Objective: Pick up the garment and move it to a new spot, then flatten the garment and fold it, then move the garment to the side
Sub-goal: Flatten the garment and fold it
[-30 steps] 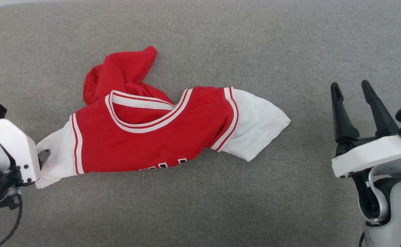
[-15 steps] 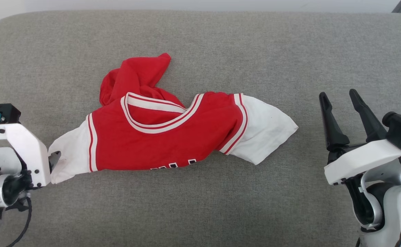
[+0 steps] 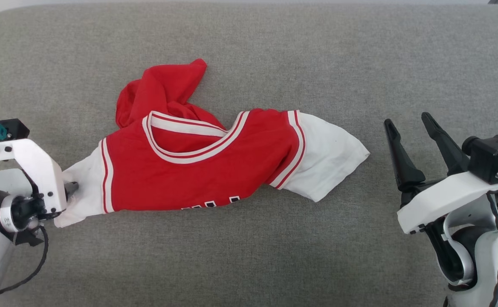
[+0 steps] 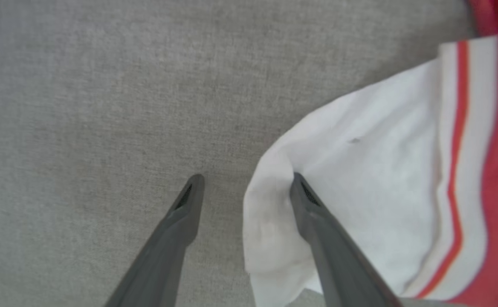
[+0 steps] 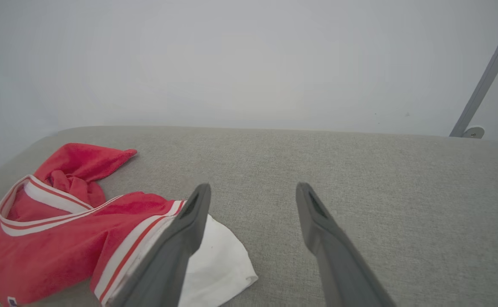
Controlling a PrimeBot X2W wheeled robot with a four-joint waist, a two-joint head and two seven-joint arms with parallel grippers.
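Note:
The garment (image 3: pixel 198 179) is a red jersey T-shirt with white sleeves and striped trim, lying crumpled on the grey cushion (image 3: pixel 249 264), its lower part bunched up behind the neck. My left gripper (image 4: pixel 247 179) is open at the garment's (image 4: pixel 381 140) left white sleeve: one finger lies over the sleeve cloth, the other over bare cushion. In the head view that gripper (image 3: pixel 70 186) is mostly hidden under its white wrist bracket. My right gripper (image 3: pixel 408 120) stands open just right of the other white sleeve, apart from it. From the right wrist, the open gripper (image 5: pixel 253 186) hovers beside the garment (image 5: pixel 61 238).
The grey fabric cushion (image 5: pixel 360 179) stretches wide in front of and to the right of the garment. Its rounded back edge meets a pale wall (image 5: pixel 249 64). A grey metal leg (image 5: pixel 483 81) slants at the far right.
The head camera has shifted a little. My right gripper has come closer to the garment's right sleeve. The left gripper stays at the left sleeve, still open.

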